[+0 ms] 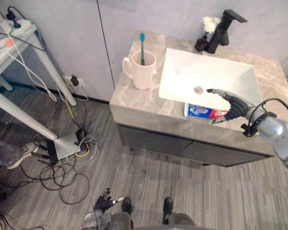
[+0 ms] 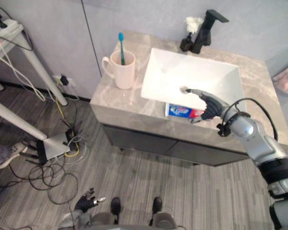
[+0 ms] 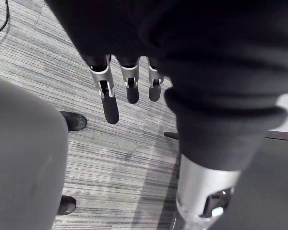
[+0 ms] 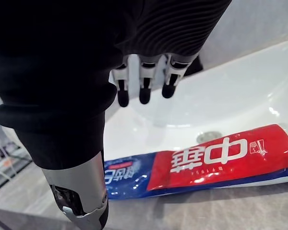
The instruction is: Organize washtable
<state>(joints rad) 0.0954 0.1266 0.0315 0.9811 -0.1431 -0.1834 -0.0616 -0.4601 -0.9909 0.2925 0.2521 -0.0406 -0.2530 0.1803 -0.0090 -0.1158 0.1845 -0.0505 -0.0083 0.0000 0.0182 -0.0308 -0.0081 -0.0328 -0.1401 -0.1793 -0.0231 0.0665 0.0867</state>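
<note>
Since the toothpaste (image 1: 201, 111) lies lengthwise along the bench (image 1: 134, 98) edge just under the right hand (image 1: 235, 106), fingers loose and empty, easy reach.

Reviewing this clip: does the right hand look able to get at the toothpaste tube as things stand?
Likely yes. The right hand hovers open just above the toothpaste tube, which lies flat on the counter along the front rim of the sink, with nothing on top of it.

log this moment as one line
right hand: open over toothpaste | toothpaste: lying on counter by sink | left hand: open, hanging low
</note>
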